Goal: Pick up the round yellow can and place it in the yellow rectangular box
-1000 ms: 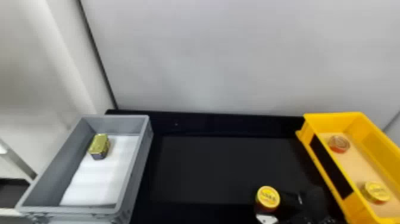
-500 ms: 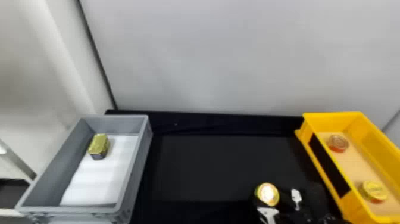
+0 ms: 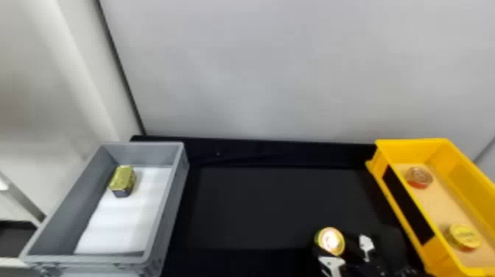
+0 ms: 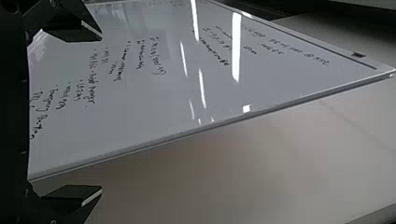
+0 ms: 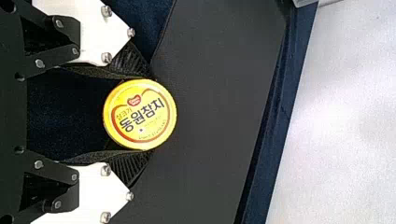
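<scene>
Shifted slightly — right hand [image 3: 337, 245], seemingly clamped on round yellow can [image 3: 330, 241], between fingertips

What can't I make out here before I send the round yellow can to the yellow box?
- Underside of the round yellow can, so whether it is off the surface: right wrist view, hidden by its own top.
- Part of its lid print: head view, washed out by glare.
- Near right corner of the yellow rectangular box: head view, cut off by the edge.
- Print on the box's nearer can: head view, too small.
</scene>
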{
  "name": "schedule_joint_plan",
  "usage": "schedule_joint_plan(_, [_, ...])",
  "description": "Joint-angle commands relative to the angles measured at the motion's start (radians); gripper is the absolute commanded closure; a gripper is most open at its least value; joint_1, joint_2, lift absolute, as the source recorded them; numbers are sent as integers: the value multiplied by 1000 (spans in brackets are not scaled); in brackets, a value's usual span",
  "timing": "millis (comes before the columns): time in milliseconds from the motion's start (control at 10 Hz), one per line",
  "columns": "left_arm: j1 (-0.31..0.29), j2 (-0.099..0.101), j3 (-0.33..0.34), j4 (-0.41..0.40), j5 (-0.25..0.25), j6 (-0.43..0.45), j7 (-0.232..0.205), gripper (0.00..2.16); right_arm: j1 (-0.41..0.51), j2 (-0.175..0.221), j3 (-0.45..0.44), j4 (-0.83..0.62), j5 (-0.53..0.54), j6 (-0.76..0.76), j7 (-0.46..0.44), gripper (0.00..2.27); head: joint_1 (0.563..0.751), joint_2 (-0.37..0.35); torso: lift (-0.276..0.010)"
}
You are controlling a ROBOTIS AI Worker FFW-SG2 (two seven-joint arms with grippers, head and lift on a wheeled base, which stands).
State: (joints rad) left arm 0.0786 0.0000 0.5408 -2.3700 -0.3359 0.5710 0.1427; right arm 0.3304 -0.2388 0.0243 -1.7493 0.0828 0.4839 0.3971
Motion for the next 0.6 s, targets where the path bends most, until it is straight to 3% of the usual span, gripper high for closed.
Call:
schedule_joint_plan(0, [0, -3, 2, 0, 0, 0, 0, 124, 10, 1, -7, -16, -3, 7, -1, 553, 694, 14, -90])
schedule_joint_plan(500, [1, -3, 7, 0, 0, 0, 0, 124, 64, -1, -26, -214, -23, 78, -1, 553, 694, 14, -90])
